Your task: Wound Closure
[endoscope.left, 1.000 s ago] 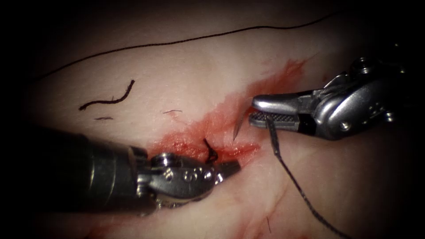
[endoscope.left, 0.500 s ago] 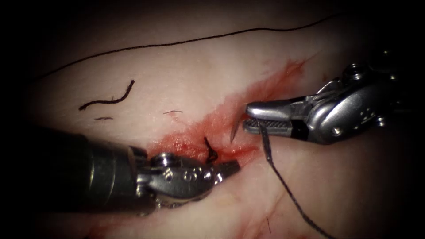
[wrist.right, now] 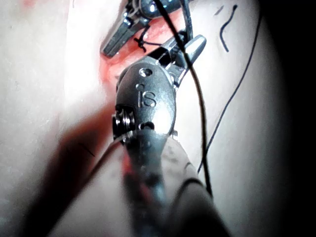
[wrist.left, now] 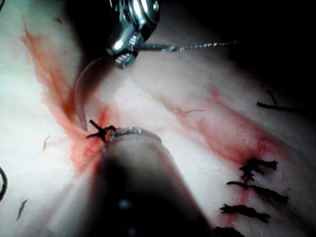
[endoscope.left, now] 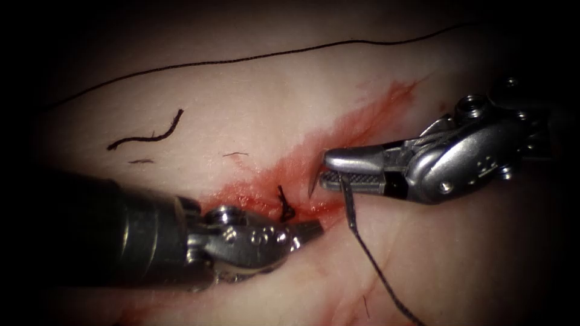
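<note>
- Two tools meet at the cut (endoscope.left: 338, 142) in the tissue (endoscope.left: 254, 90), one on either side of it.
- On the left, a loose cut end of thread (endoscope.left: 148, 136) lies on the tissue well apart from the tools, and a long strand of thread (endoscope.left: 241, 59) runs across the far side of the tissue.
- Coming in from the left, the left tool (endoscope.left: 309, 229) rests with its fingers together and holding nothing, its tip touching the tissue just beside a small dark knot (endoscope.left: 286, 205) in the red fluid (endoscope.left: 290, 175).
- In the left wrist view the knot (wrist.left: 101, 131) sits right at that tool's tip, and finished stitches (wrist.left: 256, 190) show along a second red line.
- Just right of the knot, the needle (endoscope.left: 313, 181) hangs point down over the cut, its tip close above the red fluid and not in the tissue.
- On the right, the right tool (endoscope.left: 329, 169) has its fingers clamped on the needle near its thread end; the curve shows plainly in the left wrist view (wrist.left: 81, 94).
- From those fingers the trailing thread (endoscope.left: 374, 265) drops down and away to the right across the tissue.
</note>
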Controlling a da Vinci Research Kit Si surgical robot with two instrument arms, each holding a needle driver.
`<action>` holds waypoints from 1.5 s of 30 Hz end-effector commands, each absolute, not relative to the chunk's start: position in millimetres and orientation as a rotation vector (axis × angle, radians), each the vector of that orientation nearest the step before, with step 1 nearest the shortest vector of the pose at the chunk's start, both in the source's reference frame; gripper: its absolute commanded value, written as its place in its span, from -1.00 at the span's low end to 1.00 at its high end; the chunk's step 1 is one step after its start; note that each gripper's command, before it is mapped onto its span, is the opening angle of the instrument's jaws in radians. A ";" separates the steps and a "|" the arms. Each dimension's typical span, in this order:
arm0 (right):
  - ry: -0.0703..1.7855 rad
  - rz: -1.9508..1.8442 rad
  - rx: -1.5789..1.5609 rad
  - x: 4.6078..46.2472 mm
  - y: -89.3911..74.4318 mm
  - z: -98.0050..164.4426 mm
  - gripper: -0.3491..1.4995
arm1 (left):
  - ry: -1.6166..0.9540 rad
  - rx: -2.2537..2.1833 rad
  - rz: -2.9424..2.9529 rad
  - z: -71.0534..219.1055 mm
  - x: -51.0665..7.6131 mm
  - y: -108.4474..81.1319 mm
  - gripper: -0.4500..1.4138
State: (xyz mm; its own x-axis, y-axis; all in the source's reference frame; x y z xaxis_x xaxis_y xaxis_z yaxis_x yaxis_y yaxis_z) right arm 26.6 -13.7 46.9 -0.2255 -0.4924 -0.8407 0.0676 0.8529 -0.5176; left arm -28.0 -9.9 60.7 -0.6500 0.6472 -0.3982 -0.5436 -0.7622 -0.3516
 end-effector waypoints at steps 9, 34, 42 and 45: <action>1.720 -0.547 -0.327 27.5 -13.6 47.5 -1.00 | -0.269 -0.653 2.369 62.3 -28.1 -10.2 -1.00; 1.718 -0.553 -0.325 27.6 -13.9 47.7 -1.00 | -0.281 -0.531 2.416 63.9 -27.5 -11.4 -1.00; 1.717 -0.557 -0.326 27.6 -14.0 48.1 -1.00 | -0.283 -0.519 2.414 64.0 -27.4 -11.5 -1.00; 1.713 -0.557 -0.329 27.6 -14.2 48.3 -1.00 | -0.283 -0.519 2.414 64.0 -27.5 -11.5 -1.00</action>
State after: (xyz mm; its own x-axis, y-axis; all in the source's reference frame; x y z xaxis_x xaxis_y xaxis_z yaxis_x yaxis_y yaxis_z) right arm 26.7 -14.5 48.1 -0.2142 -0.5049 -0.8362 0.0838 0.8434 -0.5307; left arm -27.0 -11.5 63.5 -0.7142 0.6353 -0.2938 -0.5501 -0.7690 -0.3256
